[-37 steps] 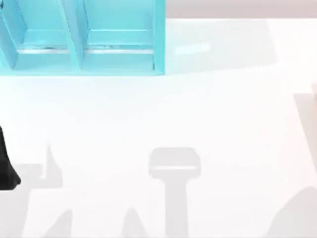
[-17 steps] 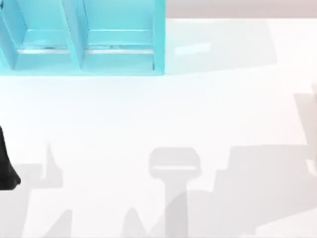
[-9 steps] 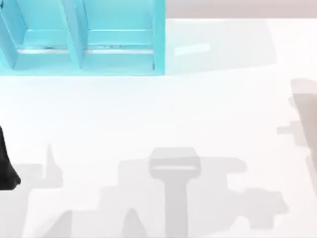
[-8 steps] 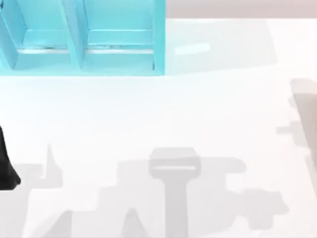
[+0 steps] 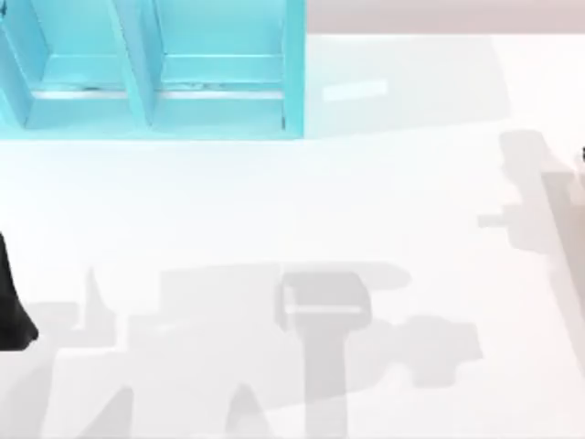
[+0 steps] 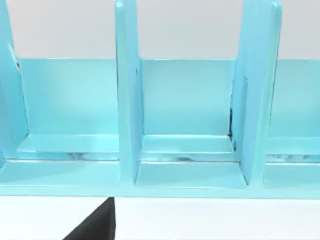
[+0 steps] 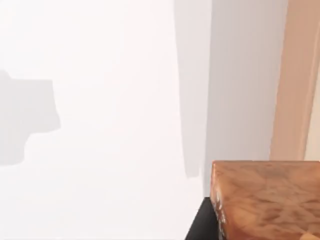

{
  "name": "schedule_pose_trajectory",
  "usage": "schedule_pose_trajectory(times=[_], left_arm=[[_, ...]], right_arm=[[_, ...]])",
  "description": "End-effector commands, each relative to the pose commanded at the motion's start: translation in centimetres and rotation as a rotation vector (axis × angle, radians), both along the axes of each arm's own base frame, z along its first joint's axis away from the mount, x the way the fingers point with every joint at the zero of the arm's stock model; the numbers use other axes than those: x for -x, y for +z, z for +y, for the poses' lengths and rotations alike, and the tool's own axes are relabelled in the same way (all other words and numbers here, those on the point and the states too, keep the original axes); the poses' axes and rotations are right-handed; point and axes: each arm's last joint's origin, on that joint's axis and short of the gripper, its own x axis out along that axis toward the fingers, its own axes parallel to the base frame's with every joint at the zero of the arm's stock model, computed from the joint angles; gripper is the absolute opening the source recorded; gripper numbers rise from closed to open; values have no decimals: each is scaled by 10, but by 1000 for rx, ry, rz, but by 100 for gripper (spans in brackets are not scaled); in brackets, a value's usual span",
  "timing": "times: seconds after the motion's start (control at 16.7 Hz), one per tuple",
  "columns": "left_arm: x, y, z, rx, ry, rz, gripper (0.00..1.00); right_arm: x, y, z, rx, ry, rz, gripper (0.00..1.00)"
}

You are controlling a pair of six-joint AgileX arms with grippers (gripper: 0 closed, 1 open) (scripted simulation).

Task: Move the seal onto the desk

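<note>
Grey shadow is what has moved: the broad arm-shaped patch that lay toward the right of the wide glossy white desk (image 5: 274, 201) a moment ago now stretches across its near middle and reaches further left, and a second patch has crept in from the right edge. I take that to mean the right arm is swinging overhead. In the right wrist view the small amber-orange block of the seal (image 7: 265, 200) sits close under the camera, with the dark right gripper (image 7: 202, 225) just beside it and bare desk beyond. Whether the gripper is clamped on it or has let go, I cannot tell, nor whether the seal touches the desk yet. My guess is that the carry is under way and the set-down is not finished.

Over at the left edge the left gripper (image 6: 95, 225) is parked facing the turquoise shelf unit with upright dividers (image 5: 292, 73); its state I cannot tell either. The desk is smooth and reflective, and a pale beige wall (image 5: 439, 14) runs behind it.
</note>
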Motion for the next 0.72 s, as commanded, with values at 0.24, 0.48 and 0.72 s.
schedule_pose_trajectory(times=[0.24,0.48,0.72], left_arm=[[0,0,0,0,0,0,100],[0,0,0,0,0,0,100],[0,0,0,0,0,0,100]], right_arm=[[-48,-33,70,9,-4,34,0],[-64,-83,161,33,-6,71,0],[-61,-106,227,10,-5,24,0]])
